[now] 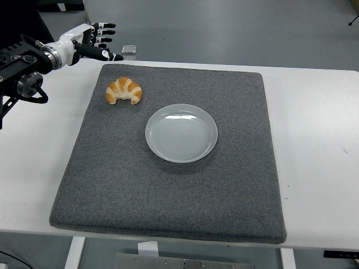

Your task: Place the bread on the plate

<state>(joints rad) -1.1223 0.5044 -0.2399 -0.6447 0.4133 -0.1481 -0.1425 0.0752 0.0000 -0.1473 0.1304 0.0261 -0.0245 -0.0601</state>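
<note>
You see a golden-brown crescent-shaped croissant [124, 90] that lies on the large dark grey felt mat [168, 185], in the mat's far left part, with its two tips turned toward the near edge of the table. The round pale grey ceramic plate [181, 133] stands on the same mat, near its middle, to the right of the bread and nearer to you. The croissant and the plate are near each other but do not touch, and nothing lies on the plate.

Your left hand [90, 41], white and black with five fingers [104, 54], hovers above the far left corner of the white table [314, 140], beyond and to the left of the croissant. Its fingers are stretched out and spread, pointing to the right, and they grasp nothing. The hand is apart from the bread; it does not touch it. The black left arm [22, 61] comes in from the upper left edge of the picture.

A small grey rectangular object [129, 50] lies at the far edge of the table, just beside the tips of the fingers in the picture; what it is you cannot tell.

Your right arm does not show anywhere in the head view.
</note>
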